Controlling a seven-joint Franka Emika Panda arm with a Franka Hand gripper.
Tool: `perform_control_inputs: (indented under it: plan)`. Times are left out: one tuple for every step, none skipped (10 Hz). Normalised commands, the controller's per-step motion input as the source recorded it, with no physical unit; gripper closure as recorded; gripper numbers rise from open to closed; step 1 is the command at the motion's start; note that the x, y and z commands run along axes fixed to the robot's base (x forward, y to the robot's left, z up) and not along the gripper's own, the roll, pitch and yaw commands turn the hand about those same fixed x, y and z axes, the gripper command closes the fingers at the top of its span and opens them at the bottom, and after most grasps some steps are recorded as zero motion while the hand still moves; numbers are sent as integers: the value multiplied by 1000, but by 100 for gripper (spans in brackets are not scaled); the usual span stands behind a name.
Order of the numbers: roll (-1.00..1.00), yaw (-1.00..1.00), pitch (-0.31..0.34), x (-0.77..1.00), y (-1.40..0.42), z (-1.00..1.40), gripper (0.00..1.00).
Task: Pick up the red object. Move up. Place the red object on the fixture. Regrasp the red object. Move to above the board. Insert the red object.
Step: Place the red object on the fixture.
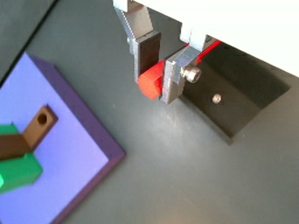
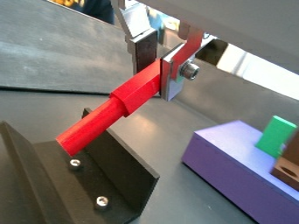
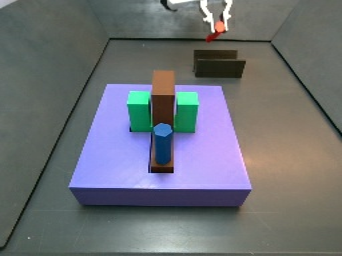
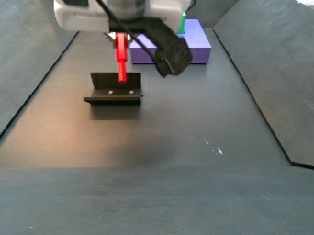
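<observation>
My gripper point(image 1: 160, 80) is shut on the red object point(image 1: 149, 85), a slender bright-red peg. In a wrist view the red object point(image 2: 105, 118) runs from the gripper point(image 2: 158, 74) down to the fixture point(image 2: 82, 179), a dark angle bracket. In a side view the gripper point(image 4: 123, 37) holds the red object point(image 4: 121, 60) at a slant, with its lower end at the fixture's point(image 4: 114, 89) top. I cannot tell whether they touch. The purple board point(image 3: 120, 150) lies apart from the fixture point(image 3: 221, 65), and the gripper point(image 3: 214, 22) hangs above the fixture.
On the board stand green blocks point(image 3: 139, 110), a tall brown bar point(image 3: 163, 95) and a blue peg point(image 3: 162, 145). The board also shows in both wrist views point(image 1: 65, 131) point(image 2: 233, 162). Dark walls ring the floor point(image 4: 185, 147).
</observation>
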Motion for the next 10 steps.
perform_control_inputs:
  plan:
    - [-346, 0, -234, 249, 0, -420, 100]
    - [-371, -186, -414, 237, 0, -560, 100]
    - [-317, -191, -354, 157, 0, -443, 100]
    - [-354, -137, -271, 89, 0, -334, 100]
    - [-286, -77, -194, 23, 0, -266, 100]
    - [-189, 0, -74, 0, 0, -154, 100]
    - [-94, 0, -37, 0, 0, -143, 100]
    - [0, 0, 0, 43, 0, -197, 100]
    - [0, 0, 0, 74, 0, -197, 100]
    - [0, 0, 0, 63, 0, -126, 100]
